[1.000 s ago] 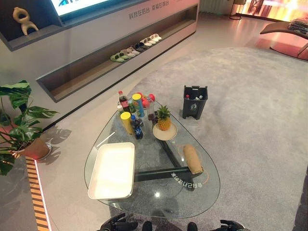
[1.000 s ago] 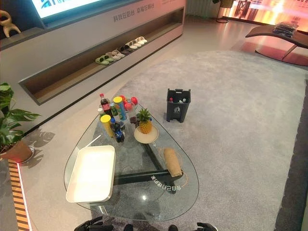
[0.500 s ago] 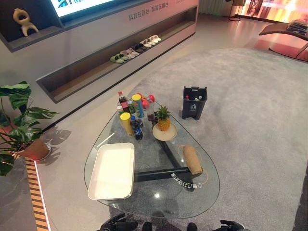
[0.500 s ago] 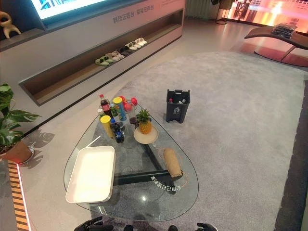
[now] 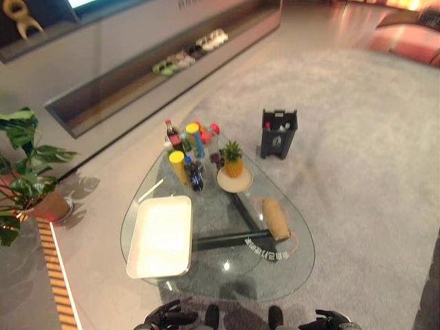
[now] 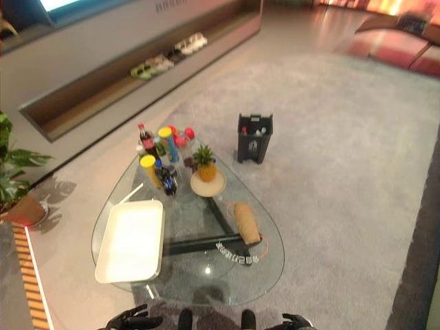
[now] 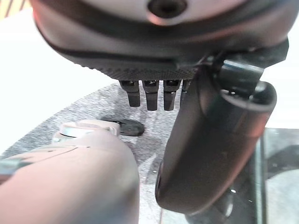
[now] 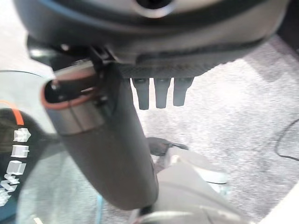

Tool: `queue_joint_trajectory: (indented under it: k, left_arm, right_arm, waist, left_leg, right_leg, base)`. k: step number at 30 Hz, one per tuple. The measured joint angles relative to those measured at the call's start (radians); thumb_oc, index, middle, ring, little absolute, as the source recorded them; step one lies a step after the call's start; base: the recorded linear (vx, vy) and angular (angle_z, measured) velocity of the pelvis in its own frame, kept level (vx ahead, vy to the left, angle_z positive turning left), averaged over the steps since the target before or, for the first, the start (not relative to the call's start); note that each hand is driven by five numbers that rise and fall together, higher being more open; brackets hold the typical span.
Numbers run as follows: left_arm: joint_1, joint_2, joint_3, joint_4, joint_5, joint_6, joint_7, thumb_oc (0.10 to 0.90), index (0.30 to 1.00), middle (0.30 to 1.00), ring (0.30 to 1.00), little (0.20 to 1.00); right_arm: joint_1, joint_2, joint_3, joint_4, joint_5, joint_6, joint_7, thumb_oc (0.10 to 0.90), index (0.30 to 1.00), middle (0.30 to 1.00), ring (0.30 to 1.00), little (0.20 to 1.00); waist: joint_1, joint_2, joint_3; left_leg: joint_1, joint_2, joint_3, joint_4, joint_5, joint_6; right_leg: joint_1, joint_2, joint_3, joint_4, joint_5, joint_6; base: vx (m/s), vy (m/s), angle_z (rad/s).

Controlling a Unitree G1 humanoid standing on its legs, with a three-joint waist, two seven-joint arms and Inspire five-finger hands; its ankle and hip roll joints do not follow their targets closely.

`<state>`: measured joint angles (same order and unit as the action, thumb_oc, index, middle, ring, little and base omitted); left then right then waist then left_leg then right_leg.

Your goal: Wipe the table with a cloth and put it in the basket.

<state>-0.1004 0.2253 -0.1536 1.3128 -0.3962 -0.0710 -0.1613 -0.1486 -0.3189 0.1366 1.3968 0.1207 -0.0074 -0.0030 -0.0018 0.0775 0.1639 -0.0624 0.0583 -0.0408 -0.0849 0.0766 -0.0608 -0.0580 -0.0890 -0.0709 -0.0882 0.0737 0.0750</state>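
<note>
A tan rolled cloth point(image 5: 276, 218) lies on the right side of the rounded glass table point(image 5: 227, 278), near its edge. A white rectangular basket point(image 5: 160, 236) with nothing in it sits on the table's left side. My left hand point(image 5: 165, 317) and right hand point(image 5: 333, 319) hang low at the near edge of the picture, short of the table and well apart from the cloth. In the left wrist view my left hand point(image 7: 215, 140) has relaxed, straight fingers and holds nothing. The right hand point(image 8: 107, 149) in the right wrist view is the same.
Several bottles and cans point(image 5: 185, 148) crowd the table's far end beside a pineapple point(image 5: 233, 159) on a plate. A dark bin point(image 5: 278, 133) stands on the carpet beyond the table. A potted plant point(image 5: 27, 172) is at the left, and a low shelf with shoes point(image 5: 189, 53) is behind.
The whole picture has shifted, so the camera has moved and looks down more steeply. The cloth, the basket and both hands keep their places.
</note>
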Motion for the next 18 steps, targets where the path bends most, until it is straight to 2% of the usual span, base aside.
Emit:
queue_joint_trajectory:
  k: [5, 8, 9, 13, 15, 18]
  left_arm:
    - [-0.082, 0.001, -0.005, -0.043, -0.074, -0.040, 0.024, 0.800, 0.900, 0.900, 0.900, 0.900]
    - [-0.184, 0.006, -0.001, -0.048, -0.104, -0.052, 0.047, 0.800, 0.900, 0.900, 0.900, 0.900]
    - [-0.200, 0.008, -0.002, -0.049, -0.107, -0.056, 0.049, 0.800, 0.900, 0.900, 0.900, 0.900]
    - [-0.304, 0.041, -0.031, -0.057, -0.145, -0.070, 0.067, 0.800, 0.900, 0.900, 0.900, 0.900]
    - [-0.319, 0.053, -0.034, -0.058, -0.152, -0.070, 0.067, 0.800, 0.900, 0.900, 0.900, 0.900]
    - [-0.322, 0.066, -0.036, -0.055, -0.174, -0.072, 0.069, 0.800, 0.900, 0.900, 0.900, 0.900]
  right_arm:
    - [-0.091, -0.008, 0.003, -0.012, 0.030, -0.003, -0.022, 0.800, 0.900, 0.900, 0.900, 0.900]
    - [-0.182, -0.009, 0.005, -0.026, 0.052, 0.001, -0.032, 0.800, 0.900, 0.900, 0.900, 0.900]
    - [-0.190, -0.008, 0.010, -0.034, 0.063, 0.000, -0.034, 0.800, 0.900, 0.900, 0.900, 0.900]
    - [-0.265, -0.008, 0.026, -0.051, 0.124, 0.000, -0.045, 0.800, 0.900, 0.900, 0.900, 0.900]
    - [-0.277, -0.009, 0.026, -0.052, 0.131, -0.003, -0.046, 0.800, 0.900, 0.900, 0.900, 0.900]
    - [-0.280, -0.011, 0.024, -0.052, 0.165, -0.005, -0.058, 0.800, 0.900, 0.900, 0.900, 0.900]
  waist:
    - [-0.001, 0.008, 0.106]
    - [-0.002, -0.007, 0.230]
    - [-0.002, -0.012, 0.246]
    - [-0.002, -0.040, 0.335]
    - [0.001, -0.053, 0.346]
    - [0.001, -0.054, 0.348]
  left_leg:
    - [-0.140, -0.002, 0.004, 0.004, 0.037, -0.002]
    - [-0.183, -0.003, 0.016, 0.019, 0.056, -0.003]
    - [-0.198, -0.003, 0.022, 0.036, 0.054, -0.005]
    - [-0.310, -0.005, 0.023, 0.152, 0.025, -0.015]
    - [-0.355, -0.009, 0.026, 0.212, 0.002, -0.016]
    - [-0.444, -0.016, 0.021, 0.330, -0.044, -0.020]
  right_leg:
    - [-0.143, 0.002, 0.010, 0.005, 0.042, 0.000]
    - [-0.200, 0.003, 0.027, 0.033, 0.062, 0.001]
    - [-0.216, 0.004, 0.027, 0.048, 0.060, 0.001]
    - [-0.349, 0.003, 0.035, 0.203, 0.012, -0.005]
    - [-0.412, 0.001, 0.051, 0.289, -0.026, -0.010]
    - [-0.512, -0.003, 0.059, 0.427, -0.084, -0.018]
  base:
    - [-0.25, 0.005, -0.05]
    - [-0.21, -0.026, -0.15]
    - [-0.15, -0.032, -0.07]
    - [-0.16, -0.037, -0.04]
    - [-0.09, -0.035, -0.05]
    - [-0.09, -0.048, 0.02]
